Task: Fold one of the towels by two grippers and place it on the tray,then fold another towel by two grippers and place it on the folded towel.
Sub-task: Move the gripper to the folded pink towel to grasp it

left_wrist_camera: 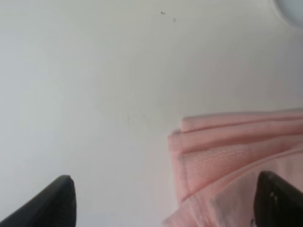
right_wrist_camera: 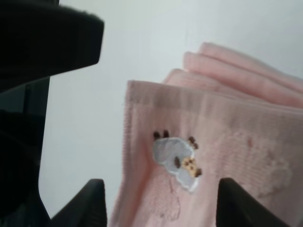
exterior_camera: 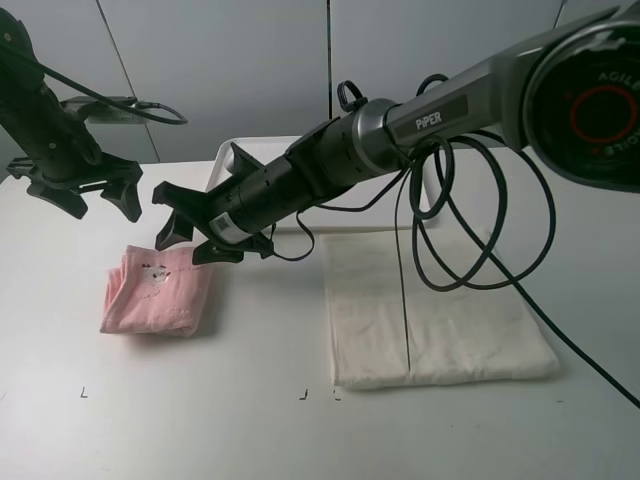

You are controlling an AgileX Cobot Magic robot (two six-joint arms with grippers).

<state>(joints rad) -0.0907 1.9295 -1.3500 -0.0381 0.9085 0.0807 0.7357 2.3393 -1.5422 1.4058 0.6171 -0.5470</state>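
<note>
Now pink towel (exterior_camera: 155, 295) lies folded on table (exterior_camera: 200, 425), off the tray (exterior_camera: 238, 160). R gripper (exterior_camera: 188, 245) hangs just over it, jaws apart, empty; L gripper (exterior_camera: 103, 205) spread wide nearby, empty.

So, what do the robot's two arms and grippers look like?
The left gripper and right gripper are black, with claw-like fingers. The left arm is black; the right arm has a silver-grey section lettered PiPER, a red ring, and looping black cables.

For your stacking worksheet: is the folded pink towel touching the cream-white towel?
Apart. The exterior high view shows a strip of bare table between the pink towel and the cream-white towel.
</note>
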